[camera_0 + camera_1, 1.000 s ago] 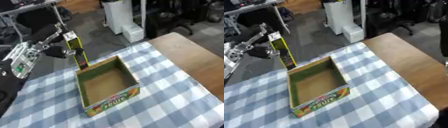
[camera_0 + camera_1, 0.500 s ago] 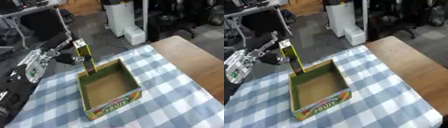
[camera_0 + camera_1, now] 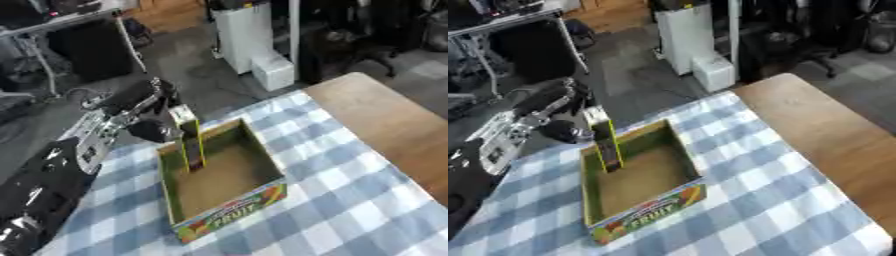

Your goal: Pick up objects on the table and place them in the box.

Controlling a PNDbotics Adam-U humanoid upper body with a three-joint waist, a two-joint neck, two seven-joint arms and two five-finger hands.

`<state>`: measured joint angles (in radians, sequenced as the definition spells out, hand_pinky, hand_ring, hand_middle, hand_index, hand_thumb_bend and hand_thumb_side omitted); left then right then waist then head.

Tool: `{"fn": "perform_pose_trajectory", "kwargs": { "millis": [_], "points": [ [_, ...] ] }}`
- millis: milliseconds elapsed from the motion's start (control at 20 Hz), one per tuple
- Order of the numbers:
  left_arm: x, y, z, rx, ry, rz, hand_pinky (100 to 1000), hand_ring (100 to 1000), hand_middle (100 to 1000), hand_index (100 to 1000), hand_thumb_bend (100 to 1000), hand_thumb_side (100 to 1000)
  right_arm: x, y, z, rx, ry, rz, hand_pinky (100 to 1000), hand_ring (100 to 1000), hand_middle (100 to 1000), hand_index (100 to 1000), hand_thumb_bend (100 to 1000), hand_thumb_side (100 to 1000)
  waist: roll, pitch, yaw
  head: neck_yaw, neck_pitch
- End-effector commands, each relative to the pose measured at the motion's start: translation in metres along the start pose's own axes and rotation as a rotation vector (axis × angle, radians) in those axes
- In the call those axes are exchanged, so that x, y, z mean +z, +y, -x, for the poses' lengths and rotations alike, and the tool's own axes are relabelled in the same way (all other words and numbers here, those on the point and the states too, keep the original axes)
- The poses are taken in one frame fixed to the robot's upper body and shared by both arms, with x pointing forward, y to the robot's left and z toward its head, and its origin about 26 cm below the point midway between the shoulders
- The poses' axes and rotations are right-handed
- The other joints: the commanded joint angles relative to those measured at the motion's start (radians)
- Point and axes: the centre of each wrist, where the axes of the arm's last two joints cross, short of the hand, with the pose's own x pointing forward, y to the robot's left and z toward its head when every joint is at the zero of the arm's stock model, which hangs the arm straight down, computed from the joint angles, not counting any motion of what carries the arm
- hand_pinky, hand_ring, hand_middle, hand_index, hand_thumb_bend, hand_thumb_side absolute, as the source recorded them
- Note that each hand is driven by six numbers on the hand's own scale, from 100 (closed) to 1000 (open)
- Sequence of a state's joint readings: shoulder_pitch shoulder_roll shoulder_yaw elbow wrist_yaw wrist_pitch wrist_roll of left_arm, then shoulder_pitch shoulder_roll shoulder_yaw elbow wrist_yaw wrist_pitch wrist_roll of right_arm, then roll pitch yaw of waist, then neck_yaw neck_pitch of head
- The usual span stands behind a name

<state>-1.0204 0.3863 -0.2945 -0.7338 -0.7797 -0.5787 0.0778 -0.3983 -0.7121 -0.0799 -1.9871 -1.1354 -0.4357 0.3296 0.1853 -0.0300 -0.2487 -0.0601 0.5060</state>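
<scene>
The left hand [image 3: 150, 116] is pinching the middle of a tall narrow carton [image 3: 189, 145], hanging inside the box [image 3: 229, 212] by the far-left wall, and releasing upright is risking a topple.

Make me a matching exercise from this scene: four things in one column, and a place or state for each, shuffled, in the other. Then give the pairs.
Things:
1. tall narrow package
2. fruit box
3. left hand
4. bare wooden tabletop

Places or states:
A. open-topped, standing on the checked cloth
B. to the right of the cloth, uncovered
C. upright, lower end inside the box
D. fingers curled round the package's middle, at the box's far left corner

Pairs: 1-C, 2-A, 3-D, 4-B
</scene>
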Motion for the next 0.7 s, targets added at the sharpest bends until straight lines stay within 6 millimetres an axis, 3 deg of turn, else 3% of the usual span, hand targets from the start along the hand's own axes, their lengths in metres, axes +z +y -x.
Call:
{"fn": "perform_pose_trajectory", "kwargs": {
  "millis": [50, 150, 300, 700],
  "points": [
    [0.002, 0.013, 0.006, -0.067, 0.016, 0.05, 455, 585, 688, 711, 795, 881, -0.009, 0.001, -0.005, 0.005, -0.017, -0.031, 400, 340, 366, 542, 100, 1000, -0.01, -0.01, 0.002, 0.015, -0.019],
    [0.003, 0.013, 0.007, -0.079, 0.029, 0.066, 544, 652, 748, 737, 810, 888, -0.008, 0.001, -0.006, 0.008, -0.016, -0.028, 400, 340, 366, 541, 100, 1000, -0.01, -0.011, 0.003, 0.017, -0.017],
    [0.005, 0.014, 0.009, -0.087, 0.039, 0.074, 582, 679, 772, 748, 834, 895, -0.007, 0.001, -0.006, 0.013, -0.016, -0.027, 400, 340, 366, 540, 100, 1000, -0.011, -0.012, 0.008, 0.017, -0.015],
    [0.013, 0.043, 0.012, -0.045, 0.082, -0.057, 571, 651, 770, 761, 858, 873, 0.003, -0.001, -0.007, 0.045, -0.005, -0.023, 400, 340, 366, 537, 100, 1000, -0.018, -0.018, 0.042, 0.002, -0.013]
  ]
}}
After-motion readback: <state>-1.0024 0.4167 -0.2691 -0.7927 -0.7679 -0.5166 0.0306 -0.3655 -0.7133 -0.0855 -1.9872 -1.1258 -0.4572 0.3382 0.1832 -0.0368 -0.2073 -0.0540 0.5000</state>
